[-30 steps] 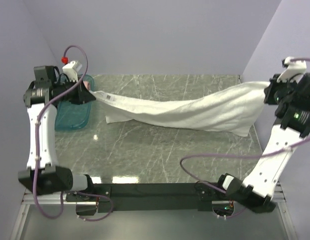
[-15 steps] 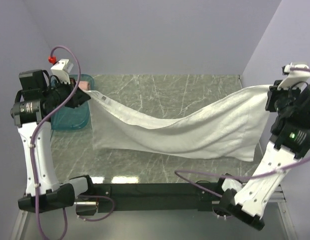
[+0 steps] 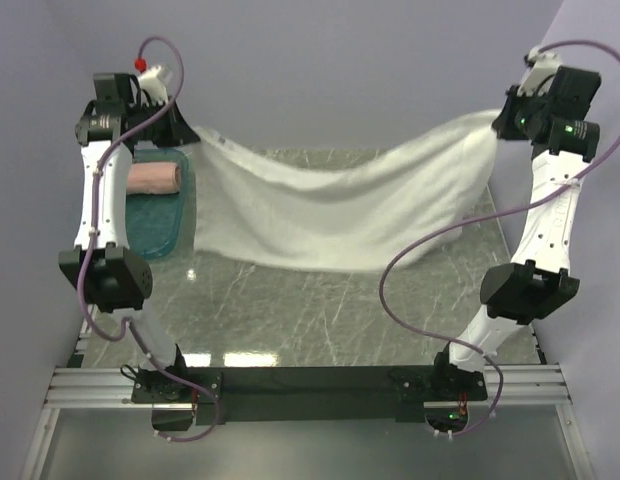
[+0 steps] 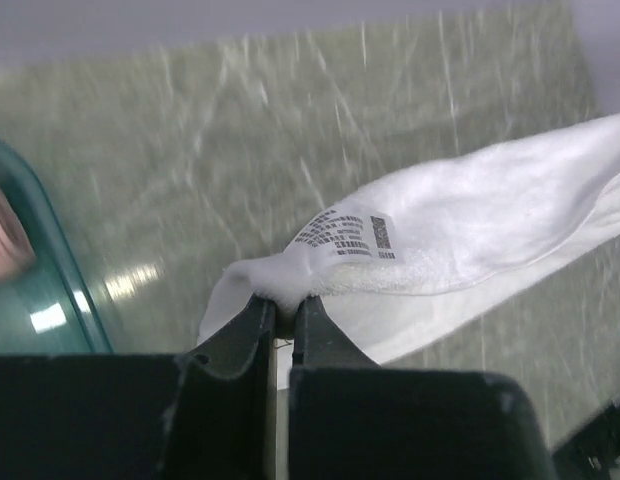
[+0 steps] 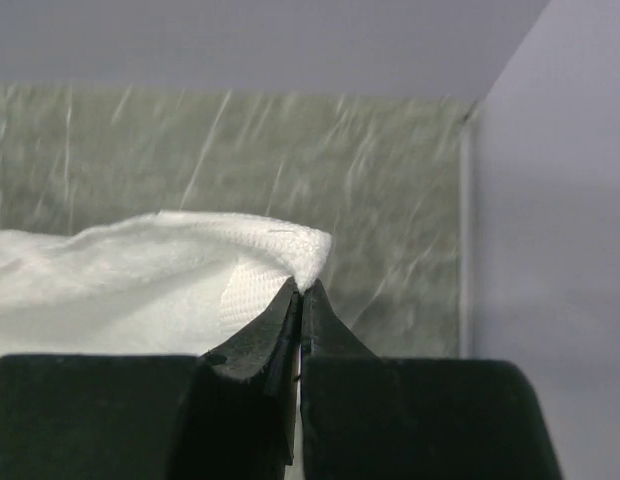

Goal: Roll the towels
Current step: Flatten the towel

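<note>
Pinching neighbouring corners, left claw (image 4: pixel 283 306) and right claw (image 5: pixel 300 297) suspend white towel (image 3: pixel 330 215).

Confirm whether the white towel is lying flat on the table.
No, the white towel hangs stretched between the left gripper and the right gripper, both held high.

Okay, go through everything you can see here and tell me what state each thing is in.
White towel: unrolled, hanging spread between both grippers, sagging in the middle.
Pink towel: rolled up, lying in the tray.
Tray: flat on the table, holding the pink towel.
Left gripper: shut on the white towel's label corner.
Right gripper: shut on another corner.
</note>
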Robot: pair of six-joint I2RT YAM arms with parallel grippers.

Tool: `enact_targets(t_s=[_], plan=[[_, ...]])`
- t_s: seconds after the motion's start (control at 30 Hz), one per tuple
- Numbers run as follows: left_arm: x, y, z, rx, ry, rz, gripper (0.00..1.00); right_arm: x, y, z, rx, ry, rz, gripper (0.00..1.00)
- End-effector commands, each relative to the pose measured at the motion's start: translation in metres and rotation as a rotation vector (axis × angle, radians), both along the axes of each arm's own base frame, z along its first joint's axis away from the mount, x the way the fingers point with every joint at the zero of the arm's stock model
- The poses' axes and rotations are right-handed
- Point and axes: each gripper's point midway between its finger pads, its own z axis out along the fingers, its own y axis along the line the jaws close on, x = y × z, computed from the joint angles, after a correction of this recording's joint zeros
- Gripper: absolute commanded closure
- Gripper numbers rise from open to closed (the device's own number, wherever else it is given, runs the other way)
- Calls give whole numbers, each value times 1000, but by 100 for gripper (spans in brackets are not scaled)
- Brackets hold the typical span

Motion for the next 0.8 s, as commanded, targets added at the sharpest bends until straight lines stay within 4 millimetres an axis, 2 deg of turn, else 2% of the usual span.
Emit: enact_targets(t_s=[0.0, 0.03, 0.07, 0.1, 0.13, 0.17, 0.2, 0.23, 0.27, 0.3, 0.33, 0.37, 0.4, 0.47, 0.5, 0.53, 0.57, 0.6, 0.67, 0.7, 0.77], plan=[[29, -2, 105, -37, -327, -3, 100, -1, -16, 131, -73, -388, -110, 100], [34, -2, 120, -62, -377, -1, 100, -4, -19, 144, -69, -431, -122, 100], [32, -1, 132, -69, -416, -3, 100, -13, -19, 170, -83, -518, -128, 100], [31, 1, 135, -70, -429, 4, 100, -17, -19, 181, -80, -556, -126, 100], [23, 0, 145, -71, -454, 9, 100, -18, -20, 179, -56, -563, -126, 100], [24, 3, 133, -70, -433, 14, 100, -31, -22, 194, -73, -617, -117, 100], [20, 2, 126, -63, -419, 8, 100, -26, -20, 171, -61, -568, -91, 100], [9, 1, 123, -35, -424, -11, 100, -27, -17, 160, -91, -545, -58, 100], [3, 1, 106, -28, -371, -20, 100, -33, -11, 147, -97, -510, -25, 100], [0, 2, 73, -21, -283, -23, 100, -32, -8, 130, -100, -467, -1, 100], [-6, 5, 56, 21, -255, -37, 100, -28, -5, 92, -106, -385, 52, 100], [-19, 4, 14, 15, -115, -42, 100, -33, 0, 71, -104, -327, 74, 100], [-27, 5, -6, 46, -66, -64, 100, -32, -1, 31, -89, -238, 85, 100], [-46, 5, -50, 82, 50, -126, 100, -41, 1, -16, -119, -122, 137, 100], [-71, 2, -87, 69, 193, -157, 100, -45, 3, -39, -125, -70, 160, 100], [-83, 2, -107, 94, 245, -202, 100, -54, 5, -81, -148, 23, 214, 100], [-101, 1, -137, 89, 342, -218, 100, -66, 6, -105, -157, 93, 233, 100], [-116, 3, -153, 103, 397, -243, 100, -81, 7, -147, -180, 185, 282, 100], [-141, 11, -187, 150, 505, -229, 100, -102, 2, -182, -234, 275, 300, 100], [-148, 14, -194, 172, 521, -232, 99, -118, 2, -213, -254, 349, 334, 100], [-166, 23, -214, 223, 587, -219, 99, -132, -3, -234, -304, 399, 347, 100]])
